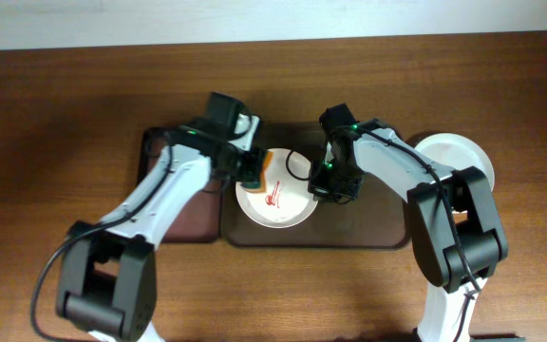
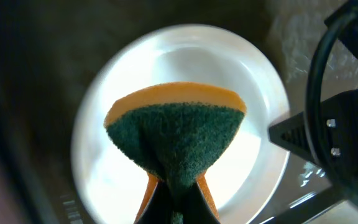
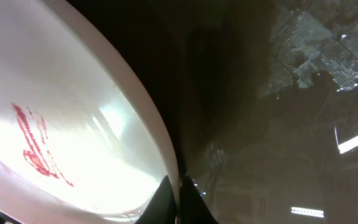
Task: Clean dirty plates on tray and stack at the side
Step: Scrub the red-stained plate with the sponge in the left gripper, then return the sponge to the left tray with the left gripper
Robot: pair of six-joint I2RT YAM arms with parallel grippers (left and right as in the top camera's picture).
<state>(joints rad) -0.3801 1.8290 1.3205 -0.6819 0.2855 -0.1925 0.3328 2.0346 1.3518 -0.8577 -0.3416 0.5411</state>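
— What is the setting?

— A brown wooden table [image 1: 65, 114] seen from above, with a strip of pale wall [image 1: 254, 19] along the far edge. A dark brown tray [image 1: 368, 223] lies in the middle, and a narrower maroon tray [image 1: 193, 214] sits just beside it on the left.

— And the plate?

— The plate [image 1: 275, 204] sits on the left half of the dark tray, flat, with a red smear [image 1: 275, 197] at its centre. The other plate [image 1: 459, 152] lies off the tray on the table to the right, partly hidden by the right arm.

— Where is the left gripper?

— The left gripper [image 1: 254, 171] hangs over the plate's upper left edge. Its fingers are pinched on a sponge [image 1: 266, 169]. In its wrist view the sponge [image 2: 179, 130] fans out from the fingers, green scouring face toward the camera with an orange layer behind, and the white plate [image 2: 123, 81] lies beneath it. I cannot tell whether the sponge touches the plate.

— And the right gripper?

— The right gripper [image 1: 329, 182] is at the plate's right rim. In its wrist view the fingers are drawn close, with the thin rim of the plate [image 3: 92, 124] running down between them, so it looks clamped on that rim. The smear [image 3: 36, 143] lies well to the left of the fingers.
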